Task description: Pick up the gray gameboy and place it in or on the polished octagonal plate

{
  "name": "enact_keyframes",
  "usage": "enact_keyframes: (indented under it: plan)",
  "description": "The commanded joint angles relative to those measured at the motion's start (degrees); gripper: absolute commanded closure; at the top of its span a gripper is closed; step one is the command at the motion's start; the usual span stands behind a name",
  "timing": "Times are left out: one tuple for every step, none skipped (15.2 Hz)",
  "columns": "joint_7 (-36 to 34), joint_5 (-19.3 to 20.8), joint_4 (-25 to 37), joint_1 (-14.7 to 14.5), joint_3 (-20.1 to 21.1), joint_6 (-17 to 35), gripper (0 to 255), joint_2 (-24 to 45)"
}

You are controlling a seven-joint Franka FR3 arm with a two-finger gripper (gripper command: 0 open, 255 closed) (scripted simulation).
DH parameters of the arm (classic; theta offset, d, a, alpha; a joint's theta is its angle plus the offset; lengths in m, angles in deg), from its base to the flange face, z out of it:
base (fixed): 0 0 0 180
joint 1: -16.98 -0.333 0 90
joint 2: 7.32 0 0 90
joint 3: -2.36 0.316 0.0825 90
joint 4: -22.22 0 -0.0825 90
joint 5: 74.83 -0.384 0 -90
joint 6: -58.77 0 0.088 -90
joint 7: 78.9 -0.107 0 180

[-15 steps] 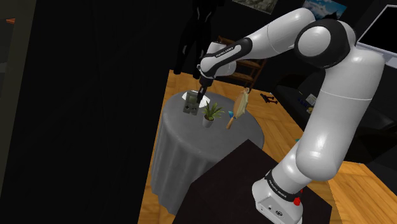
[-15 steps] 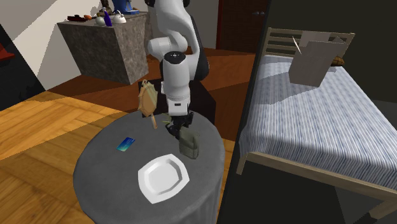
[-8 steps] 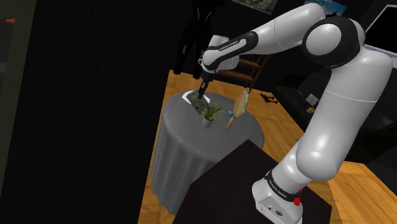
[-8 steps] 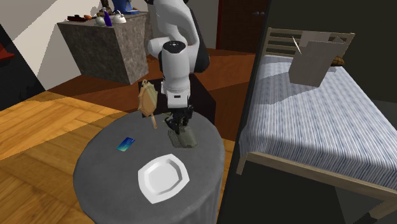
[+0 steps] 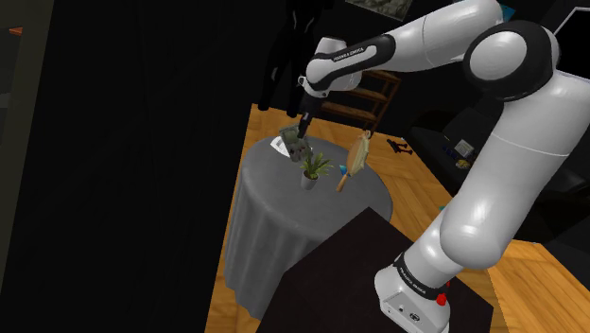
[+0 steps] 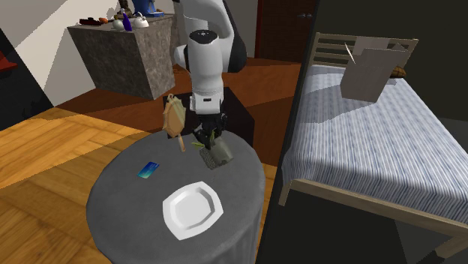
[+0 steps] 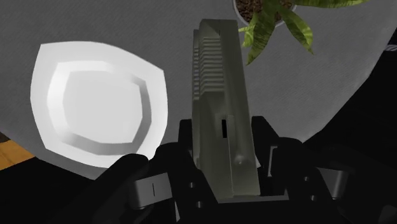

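**Now carry the gameboy across to the plate**

Firmly pinched between the two black fingers of the gripper [image 7: 222, 137], the gray gameboy [image 7: 216, 76] hangs clear of the round gray table [image 6: 120, 202], tilted, its ribbed side facing the wrist camera. In the second exterior view it hangs just above the cloth, between the small potted plant [image 7: 273, 19] and the white octagonal plate [image 6: 193, 210], which lies empty nearer that view's bottom edge.

The step in hand looks like the carry. To do it well, I judge the grip should stay as tight as it is, the lift should gain a little more height so the lower corner does not drag the cloth, and the travel should go straight over the plate's flat centre, away from the plant's leaves. Lower slowly before letting go, since the tilted case could tip off the rim.

Against the frame a second ago, the gameboy no longer rests on the table. The arm has risen, and the case has swung to a slant. Plate, plant and the blue card [image 6: 148, 170] lie as they did.
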Motion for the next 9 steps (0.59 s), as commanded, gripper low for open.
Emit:
enact_keyframes:
  plan:
    - [-0.2,0.2,0.9,-0.1,0.0,-1.5,255,-0.7]
    - [1.0,-0.1,3.0,0.6,-0.4,-2.5,255,0.5]
    - [2.1,-0.5,5.1,1.3,-0.7,-3.5,255,1.7]
    - [3.3,-0.9,7.4,2.1,-1.0,-4.5,255,3.0]
    - [4.3,-1.3,9.8,2.8,-1.3,-5.5,255,4.4]
    - [5.4,-1.7,12.2,3.6,-1.5,-6.6,255,5.7]
    - [6.4,-2.1,14.7,4.4,-1.7,-7.8,255,7.2]
    - [7.4,-2.5,17.4,5.2,-1.9,-9.0,255,8.7]
    - [8.4,-2.9,20.2,6.0,-2.1,-10.2,255,10.3]
